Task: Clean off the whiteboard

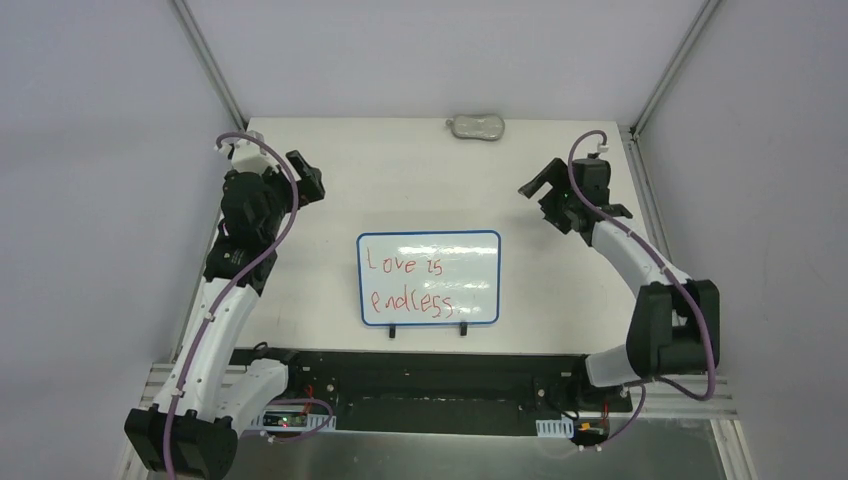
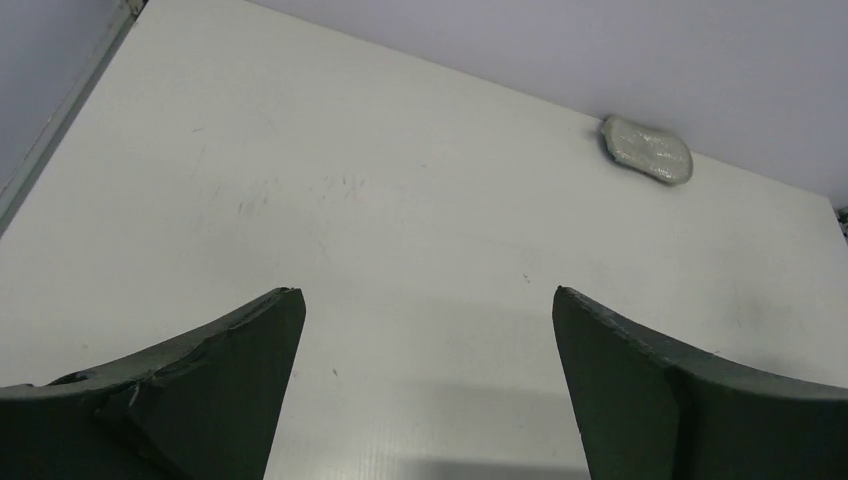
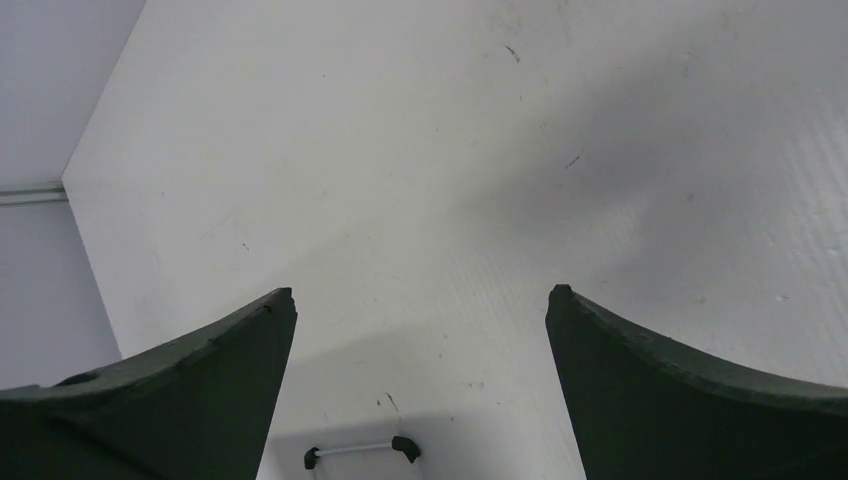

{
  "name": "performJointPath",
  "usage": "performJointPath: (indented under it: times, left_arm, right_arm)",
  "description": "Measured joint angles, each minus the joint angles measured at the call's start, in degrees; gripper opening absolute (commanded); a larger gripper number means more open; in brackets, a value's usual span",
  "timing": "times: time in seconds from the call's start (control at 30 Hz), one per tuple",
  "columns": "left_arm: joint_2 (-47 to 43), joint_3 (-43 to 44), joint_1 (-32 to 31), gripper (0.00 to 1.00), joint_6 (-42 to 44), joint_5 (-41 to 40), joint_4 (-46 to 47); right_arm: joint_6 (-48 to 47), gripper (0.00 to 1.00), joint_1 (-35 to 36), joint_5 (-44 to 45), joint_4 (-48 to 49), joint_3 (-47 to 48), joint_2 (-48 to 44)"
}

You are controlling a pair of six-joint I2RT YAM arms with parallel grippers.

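Two robot arms flank a small whiteboard [image 1: 429,278] standing on a white counter [image 1: 400,170].

From above, the blue-rimmed whiteboard stands mid-counter between the arms, with "Love is endless" handwritten in red marker. A grey eraser [image 1: 476,126] sits at the far edge, well apart from it. In the left wrist view, the left gripper [image 2: 428,330] is spread wide above bare counter, the eraser ahead to its right. In the right wrist view, the right gripper [image 3: 420,330] is spread wide too.

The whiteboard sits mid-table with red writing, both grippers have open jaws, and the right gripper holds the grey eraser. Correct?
No. The grey eraser lies at the far edge of the table, held by neither gripper; the top external view shows it. The rest stands: whiteboard mid-table with red writing, left gripper and right gripper with open jaws.
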Motion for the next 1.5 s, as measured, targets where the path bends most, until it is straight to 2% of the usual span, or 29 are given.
performJointPath:
  times: [0.33, 0.67, 0.73, 0.87, 1.17, 1.3, 1.4, 1.43, 1.5]
  left_arm:
    - [2.16, 1.92, 0.0, 0.97, -3.67, 3.56, -3.23]
    - [3.3, 2.45, 0.0, 0.99, -6.54, 9.09, -3.21]
    - [3.85, 2.54, 0.0, 0.98, -7.19, 10.34, -3.21]
    - [5.11, 2.82, 0.0, 0.93, -8.39, 12.46, -3.19]
    - [7.37, 3.28, 0.0, 0.87, -10.95, 16.65, -3.19]
    - [8.04, 3.72, 0.0, 0.85, -11.58, 17.79, -3.19]
    - [8.09, 3.82, 0.0, 0.85, -12.11, 18.25, -3.19]
    - [8.17, 3.87, 0.0, 0.85, -12.24, 18.6, -3.19]
    - [8.39, 3.96, 0.0, 0.84, -12.35, 18.95, -3.17]
  right_arm:
    - [11.98, 0.98, -5.38, -14.38, 11.21, 13.0, 24.17]
    - [25.35, 0.99, -5.92, -24.61, 20.26, 37.57, 52.65]
    - [28.89, 0.97, -5.92, -25.4, 22.6, 42.82, 57.7]
    - [33.05, 0.82, -5.62, -24.24, 23.71, 54.45, 65.85]
    - [36.72, 0.7, -3.21, -15.39, 23.02, 74.49, 78.97]
    - [37.29, 0.54, -1.92, -12.2, 23.61, 78.66, 82.12]
    - [37.24, 0.31, -1.14, -9.14, 23.71, 79.17, 83.03]
    - [37.07, 0.18, -0.94, -8.17, 23.87, 79.21, 83.27]
    - [36.52, 0.02, -0.72, -6.36, 23.23, 79.36, 83.73]
